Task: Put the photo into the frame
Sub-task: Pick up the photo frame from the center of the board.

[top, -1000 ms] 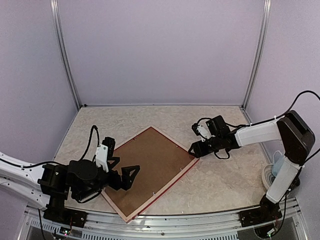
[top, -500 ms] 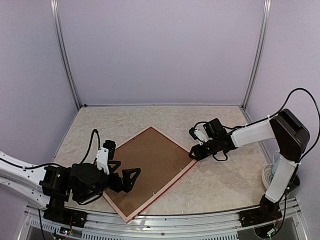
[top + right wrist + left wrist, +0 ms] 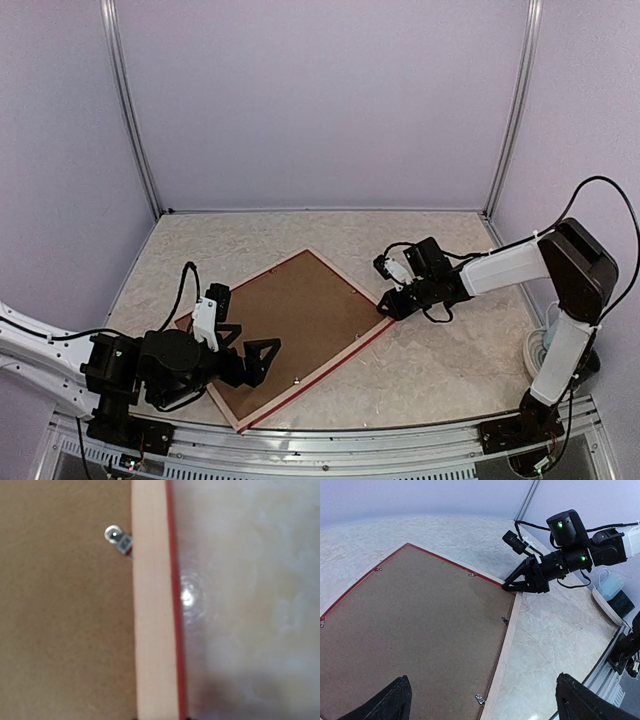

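The frame (image 3: 314, 374) lies face down on the table, pale wood back up, a thin red edge showing. The brown backing board (image 3: 290, 320) fills it, with small metal clips (image 3: 481, 698) around the rim. The photo is not visible in any view. My left gripper (image 3: 250, 345) is open and empty, hovering over the frame's near-left part; its fingers (image 3: 395, 700) spread wide across the frame's right edge. My right gripper (image 3: 388, 305) is shut on the frame's right corner, as the left wrist view also shows (image 3: 520, 582). The right wrist view shows the frame's wood rim (image 3: 152, 605) running between its jaws.
A white and blue object (image 3: 540, 345) sits at the table's right edge beside the right arm's base; it also shows in the left wrist view (image 3: 610, 587). Purple walls enclose the table on three sides. A metal rail (image 3: 330, 440) runs along the front edge.
The frame has turned and slid left on the table with the right gripper at its right corner. The left gripper has drifted slightly down, still open.
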Motion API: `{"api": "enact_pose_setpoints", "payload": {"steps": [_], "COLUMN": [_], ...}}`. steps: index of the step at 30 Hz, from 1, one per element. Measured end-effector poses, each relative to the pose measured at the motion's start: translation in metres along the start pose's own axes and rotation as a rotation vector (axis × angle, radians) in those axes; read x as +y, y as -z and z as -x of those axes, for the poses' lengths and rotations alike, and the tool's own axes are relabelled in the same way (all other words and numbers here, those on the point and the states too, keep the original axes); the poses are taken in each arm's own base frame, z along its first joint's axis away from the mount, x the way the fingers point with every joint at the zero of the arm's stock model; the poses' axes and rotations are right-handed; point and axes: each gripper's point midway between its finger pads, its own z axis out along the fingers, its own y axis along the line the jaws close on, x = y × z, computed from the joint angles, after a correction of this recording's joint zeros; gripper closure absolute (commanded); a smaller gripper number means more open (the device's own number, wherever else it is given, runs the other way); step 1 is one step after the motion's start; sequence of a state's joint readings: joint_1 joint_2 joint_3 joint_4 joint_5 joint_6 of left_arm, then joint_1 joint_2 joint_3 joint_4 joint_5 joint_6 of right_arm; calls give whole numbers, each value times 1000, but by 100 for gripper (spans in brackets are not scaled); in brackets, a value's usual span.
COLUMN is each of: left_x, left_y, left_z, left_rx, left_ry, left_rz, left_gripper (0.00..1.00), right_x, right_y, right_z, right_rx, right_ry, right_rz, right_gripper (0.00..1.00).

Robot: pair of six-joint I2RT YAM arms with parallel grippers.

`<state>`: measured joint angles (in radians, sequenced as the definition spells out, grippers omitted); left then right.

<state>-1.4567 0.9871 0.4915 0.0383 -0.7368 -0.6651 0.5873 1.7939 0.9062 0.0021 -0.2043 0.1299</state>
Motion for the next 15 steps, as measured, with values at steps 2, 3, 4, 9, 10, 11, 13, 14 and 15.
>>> {"api": "enact_pose_setpoints", "payload": {"steps": [2, 3, 4, 9, 10, 11, 13, 14, 15], "left_x": [0, 0, 0, 1, 1, 1, 2, 2, 2], "left_y": [0, 0, 0, 0, 1, 1, 2, 2, 2], "left_z": [0, 0, 0, 1, 2, 3, 5, 5, 6], "left_rx": [0, 0, 0, -4, -7, -10, -16, -18, -18], "left_ry": [3, 5, 6, 18, 23, 28, 36, 38, 37], "left_rz": [0, 0, 0, 4, 4, 5, 5, 6, 7], "left_gripper": [1, 1, 1, 1, 1, 1, 1, 1, 1], "right_x": [-1, -1, -1, -3, -3, -4, -3, -2, -1], "right_y": [0, 0, 0, 6, 10, 14, 25, 31, 38], "right_z": [1, 1, 1, -1, -2, -2, 1, 4, 7], "right_rx": [-2, -3, -3, 0, 3, 7, 3, -5, -14], "right_ry": [-2, -3, -3, -8, -9, -8, -3, 1, 5], "right_rz": [-4, -6, -7, -26, -35, -46, -67, -77, -88], "right_gripper": [100, 100, 100, 100, 100, 100, 100, 100, 100]}}
